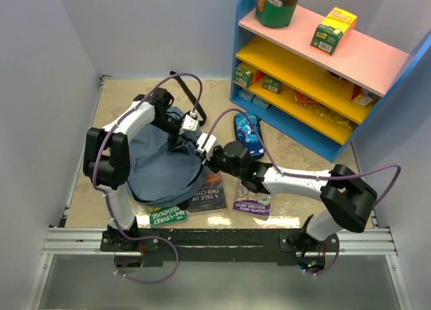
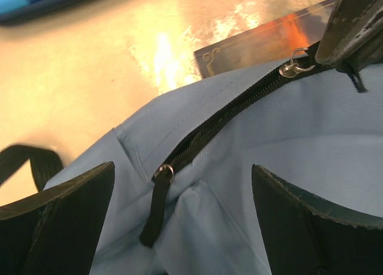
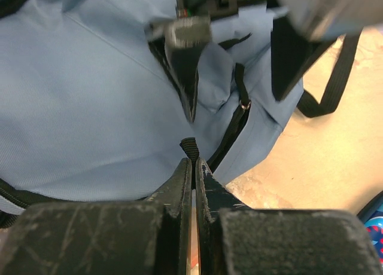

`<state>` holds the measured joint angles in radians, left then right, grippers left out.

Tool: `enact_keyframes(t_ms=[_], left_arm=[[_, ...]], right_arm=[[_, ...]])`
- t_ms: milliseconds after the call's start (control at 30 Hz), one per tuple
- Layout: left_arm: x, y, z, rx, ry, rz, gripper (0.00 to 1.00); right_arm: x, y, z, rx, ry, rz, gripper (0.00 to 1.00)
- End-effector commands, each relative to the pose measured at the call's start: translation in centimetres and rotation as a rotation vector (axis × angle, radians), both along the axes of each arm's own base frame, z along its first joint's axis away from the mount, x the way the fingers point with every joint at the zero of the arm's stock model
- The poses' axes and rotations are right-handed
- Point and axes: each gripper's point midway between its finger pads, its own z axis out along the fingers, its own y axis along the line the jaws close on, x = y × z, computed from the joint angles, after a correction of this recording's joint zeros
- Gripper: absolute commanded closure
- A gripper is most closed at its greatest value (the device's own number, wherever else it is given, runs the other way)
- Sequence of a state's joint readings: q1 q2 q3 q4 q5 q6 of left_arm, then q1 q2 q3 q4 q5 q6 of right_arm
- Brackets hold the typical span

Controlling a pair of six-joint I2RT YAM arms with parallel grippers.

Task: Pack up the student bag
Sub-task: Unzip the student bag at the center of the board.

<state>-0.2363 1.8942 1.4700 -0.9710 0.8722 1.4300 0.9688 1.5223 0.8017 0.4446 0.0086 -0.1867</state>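
Left wrist view: the left hand [image 2: 185, 227] is wide open over the zip [image 2: 239, 104] on the bag [image 2: 287, 143]. The right hand [image 3: 193, 164] pinches a black tab [image 3: 189, 146].

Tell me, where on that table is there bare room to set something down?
Bare table shows along the back wall, between the student bag and the shelf, and on the right, between the shelf and the right arm. The middle is crowded: bag, three books and pencil case.
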Motion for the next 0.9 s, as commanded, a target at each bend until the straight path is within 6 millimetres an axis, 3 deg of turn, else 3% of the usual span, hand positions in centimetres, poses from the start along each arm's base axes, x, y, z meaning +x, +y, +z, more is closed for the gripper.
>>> enact_keyframes(t_ms=[0, 300, 333, 500, 533, 567, 767, 867], left_arm=[[-0.6, -2.1, 0.8, -0.074, -0.020, -0.131, 0.00], [-0.3, -2.7, -0.6, -0.042, 0.058, -0.178, 0.32], [-0.2, -2.5, -0.8, -0.029, 0.060, -0.177, 0.42], [-0.2, -1.8, -1.5, 0.020, 0.064, -0.167, 0.71], [0.0, -1.7, -1.4, 0.027, 0.072, -0.150, 0.90], [0.2, -1.7, -1.3, 0.032, 0.071, -0.145, 1.00], [1.5, -1.4, -0.9, 0.072, 0.085, -0.045, 1.00], [3.7, -1.4, -0.5, 0.093, 0.098, 0.099, 1.00]], right_arm=[[0.0, 0.6, 4.5, 0.126, -0.063, 0.005, 1.00], [-0.3, 1.0, 4.8, 0.140, -0.058, 0.027, 1.00], [-0.3, 0.9, 4.8, 0.143, -0.057, 0.024, 1.00], [-0.3, 0.7, 4.5, 0.147, -0.051, 0.013, 1.00], [-0.3, 0.7, 4.6, 0.149, -0.051, 0.010, 1.00], [-0.2, 0.7, 4.3, 0.142, -0.048, 0.006, 1.00], [-0.3, 0.6, 3.9, 0.149, -0.025, -0.001, 1.00], [-0.7, 0.3, 3.8, 0.154, -0.012, -0.001, 1.00]])
